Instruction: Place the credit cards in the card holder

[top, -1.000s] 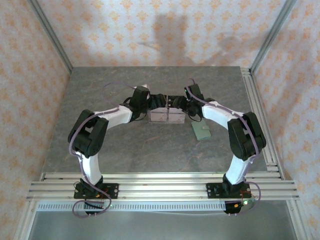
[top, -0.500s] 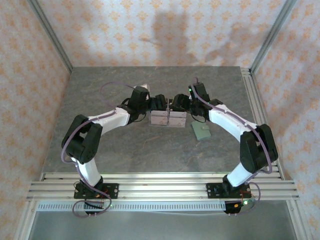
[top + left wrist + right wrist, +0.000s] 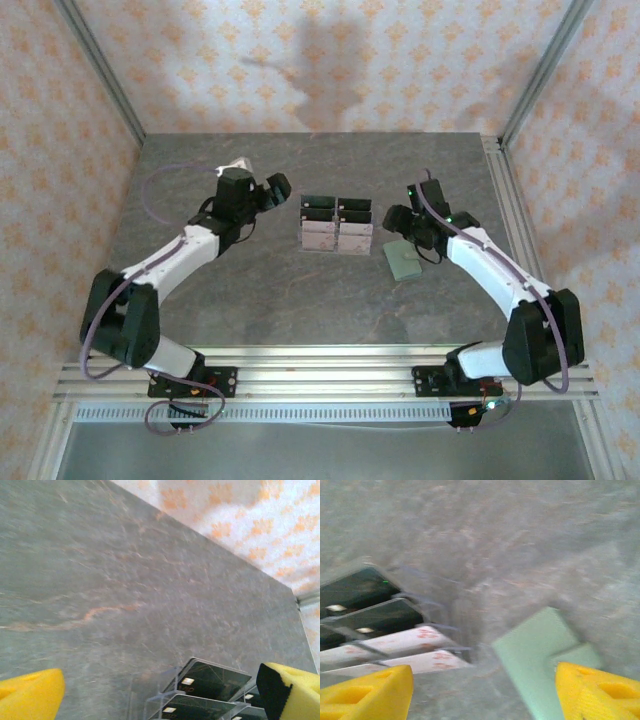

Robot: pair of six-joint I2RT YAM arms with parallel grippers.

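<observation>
The sage-green card holder (image 3: 403, 262) lies flat on the table, right of the clear stand (image 3: 337, 227); in the right wrist view the holder (image 3: 540, 655) sits beside my right finger. Pale pinkish-beige credit cards (image 3: 405, 641) rest in the stand's nearer cells, in front of dark cards (image 3: 350, 592). My right gripper (image 3: 398, 220) hovers open between stand and holder, its gap (image 3: 482, 692) holding nothing. My left gripper (image 3: 276, 188) is open to the left of the stand, and the stand's dark cards (image 3: 212, 680) show between its yellow fingers (image 3: 30, 697).
Patterned walls close in the table at the back and both sides. An aluminium rail (image 3: 515, 215) runs along the right edge. Bare grey tabletop (image 3: 250, 290) stretches in front of the stand.
Both grippers have drawn back from the stand, where they met above it. The left arm swung out to the left and the right arm out to the right, toward the card holder.
</observation>
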